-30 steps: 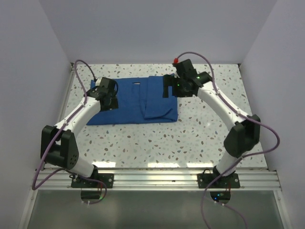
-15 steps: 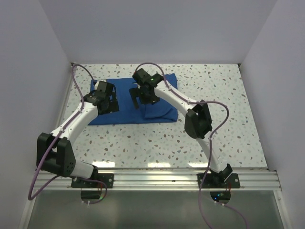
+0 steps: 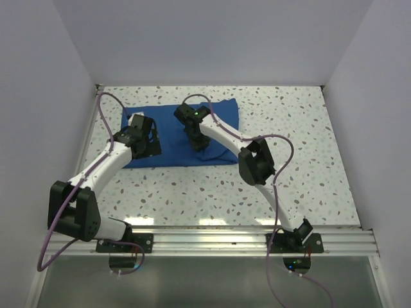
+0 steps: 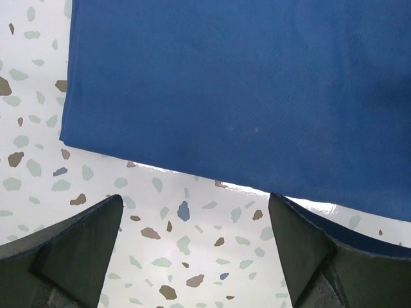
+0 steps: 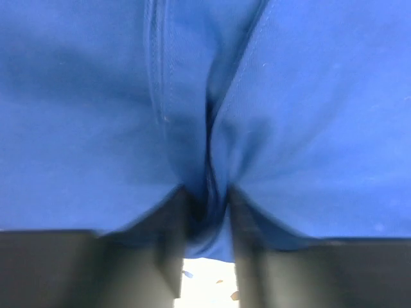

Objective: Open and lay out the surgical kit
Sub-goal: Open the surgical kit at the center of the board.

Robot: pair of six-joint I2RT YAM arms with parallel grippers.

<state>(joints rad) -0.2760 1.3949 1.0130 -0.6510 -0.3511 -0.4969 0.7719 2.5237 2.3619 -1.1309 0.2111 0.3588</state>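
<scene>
The surgical kit shows only as a folded royal-blue cloth wrap (image 3: 168,136) lying on the far left part of the table. My right gripper (image 3: 199,144) is down on the middle of the wrap. In the right wrist view the right gripper (image 5: 207,192) is shut on a pinched ridge of the blue cloth (image 5: 302,115). My left gripper (image 3: 146,144) hovers at the wrap's near left edge. In the left wrist view the left gripper (image 4: 196,200) stands open over bare table, just short of the cloth's edge (image 4: 212,96), with nothing between its fingers.
The speckled terrazzo table (image 3: 276,128) is walled in by white panels at the back and both sides. An aluminium rail (image 3: 212,240) carrying both arm bases runs along the near edge. The right arm's elbow (image 3: 255,163) reaches over the wrap's near right corner.
My right arm has swung left from the wrap's far right end to its middle, and its jaws have shut on a fold of cloth. The left gripper has barely shifted and stays open.
</scene>
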